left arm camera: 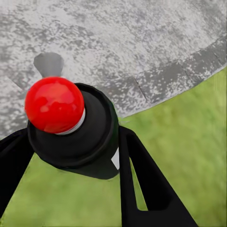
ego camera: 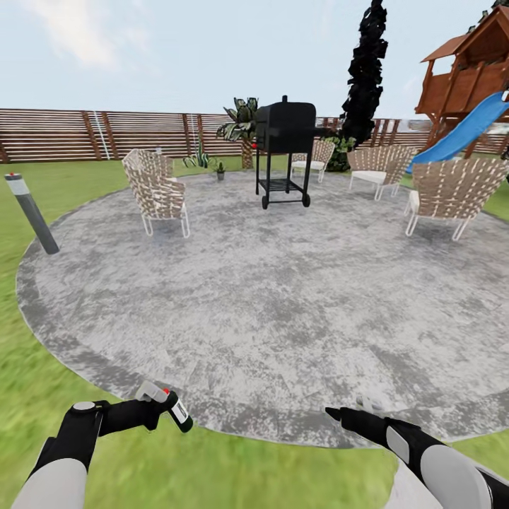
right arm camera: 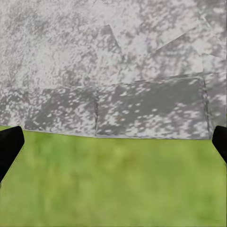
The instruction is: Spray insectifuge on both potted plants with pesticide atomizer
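Two arms of mine reach forward over the lawn [ego camera: 233,466] at the near edge of the round paved patch [ego camera: 268,297]. From my head, my left gripper [ego camera: 164,410] pinches the pesticide atomizer [ego camera: 178,412], a slim black bottle with a white label, tilted with its red-dotted top toward the patch; it hangs over grass just short of the paving rim. My right gripper [ego camera: 338,414] points at the same rim, above the grass beside it. Across the patch stand a black grill [ego camera: 284,150], woven chairs [ego camera: 157,191] around it, and a small potted plant [ego camera: 220,170] at the far edge, near the brown slatted fence [ego camera: 92,134]. A grey lamp post [ego camera: 31,212] stands on the paving at the patch's edge, on my left.

Through my left wrist, the atomizer's red knob [left arm camera: 54,104] and black shoulder sit clamped between my two black fingers [left arm camera: 146,184], with paving and grass beneath.

Through my right wrist, my fingers [right arm camera: 9,144] are spread wide with nothing between them, only their tips at the frame's edges, over the border of paving stones [right arm camera: 118,109] and grass.
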Available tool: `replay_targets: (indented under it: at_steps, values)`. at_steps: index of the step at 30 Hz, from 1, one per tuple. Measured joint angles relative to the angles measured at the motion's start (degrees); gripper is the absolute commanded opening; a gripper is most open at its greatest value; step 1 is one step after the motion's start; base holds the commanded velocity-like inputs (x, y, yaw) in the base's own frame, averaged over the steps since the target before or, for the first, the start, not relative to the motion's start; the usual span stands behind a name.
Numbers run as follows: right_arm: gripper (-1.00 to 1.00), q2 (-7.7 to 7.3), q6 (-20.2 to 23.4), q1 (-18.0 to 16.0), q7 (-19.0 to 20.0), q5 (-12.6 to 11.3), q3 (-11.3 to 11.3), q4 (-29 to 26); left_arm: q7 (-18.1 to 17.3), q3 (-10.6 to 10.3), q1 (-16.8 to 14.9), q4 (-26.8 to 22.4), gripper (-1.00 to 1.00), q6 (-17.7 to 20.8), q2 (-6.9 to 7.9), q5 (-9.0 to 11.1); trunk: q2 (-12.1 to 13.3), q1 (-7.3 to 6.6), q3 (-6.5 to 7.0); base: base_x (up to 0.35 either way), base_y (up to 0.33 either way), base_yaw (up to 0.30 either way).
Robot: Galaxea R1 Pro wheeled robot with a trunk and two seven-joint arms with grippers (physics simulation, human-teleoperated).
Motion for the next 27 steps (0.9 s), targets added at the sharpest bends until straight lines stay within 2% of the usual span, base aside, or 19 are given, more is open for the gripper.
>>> replay_targets:
  at_steps: [27]
  values:
    - [1.00,0.00,0.0,0.0,0.0,0.0,0.0,0.0,0.0,0.0,0.0,0.0,-1.00,0.0,-0.06,0.0,0.0,0.00,0.00,0.335,0.000,0.000]
